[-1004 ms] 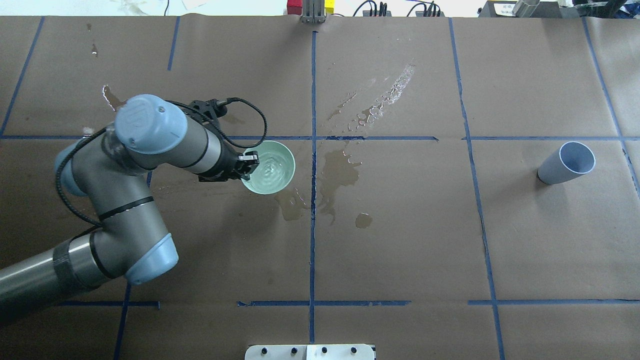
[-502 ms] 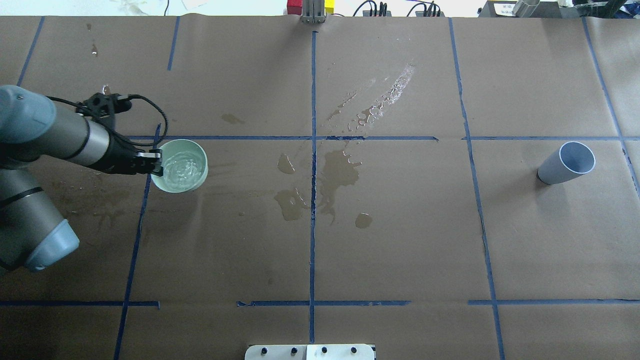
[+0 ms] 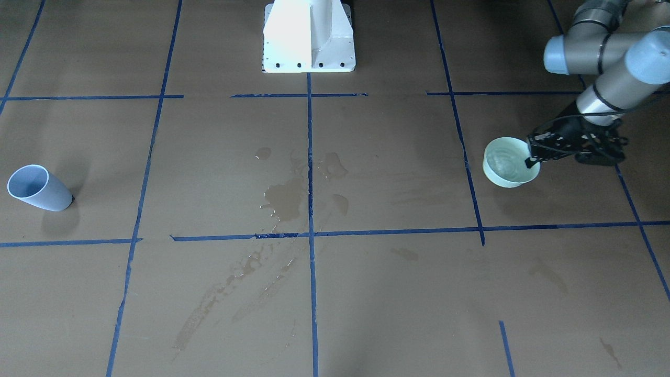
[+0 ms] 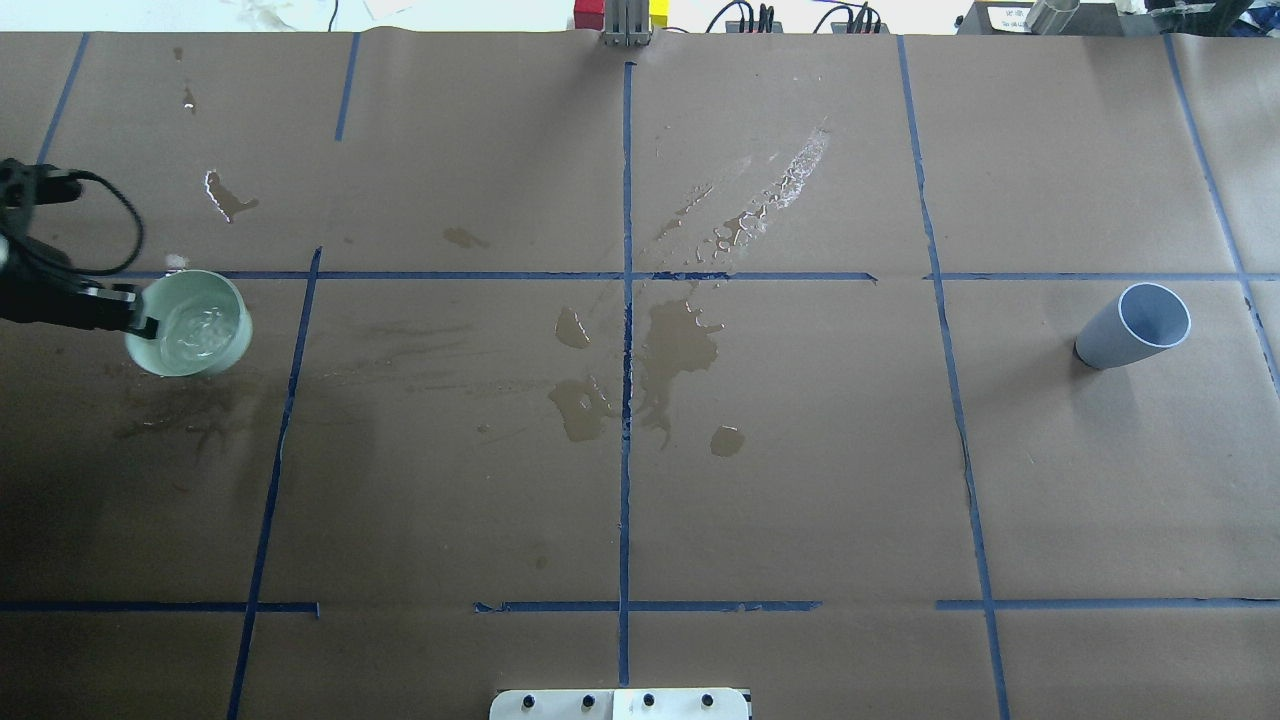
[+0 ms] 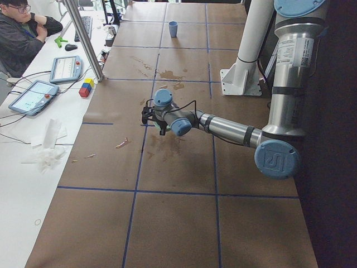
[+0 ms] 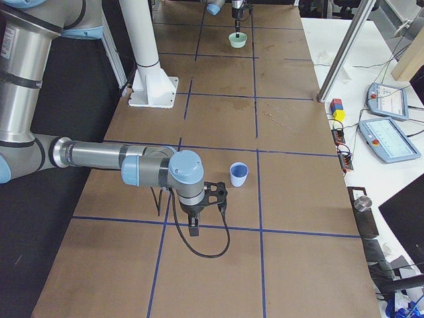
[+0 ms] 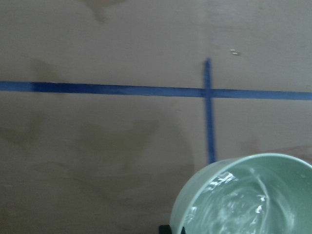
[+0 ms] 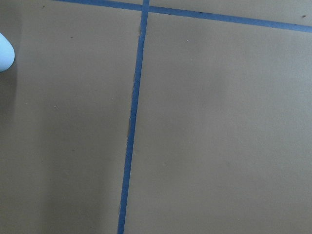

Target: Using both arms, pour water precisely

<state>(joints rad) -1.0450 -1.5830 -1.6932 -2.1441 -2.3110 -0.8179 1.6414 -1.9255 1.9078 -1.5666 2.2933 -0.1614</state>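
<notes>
Overhead exterior: left gripper (image 4: 140, 322) pinching rim of green bowl (image 4: 190, 323), fingers narrow on the wall. Shifted further left vs 0.5 s ago: bowl now past the blue tape line (image 4: 285, 420), was just right of it; left arm nearly out of that view. Water (image 4: 200, 328) inside bowl, surface rippled, same in left wrist view. Blue cup (image 4: 1135, 338) upright at far right, unmoved, well apart from bowl; contents not discernible. Right gripper (image 6: 220, 192) seen only in exterior right, just beside cup; cannot tell whether open or closed. Wet stains (image 4: 680, 340) on brown paper (image 4: 800, 500) around centre.
</notes>
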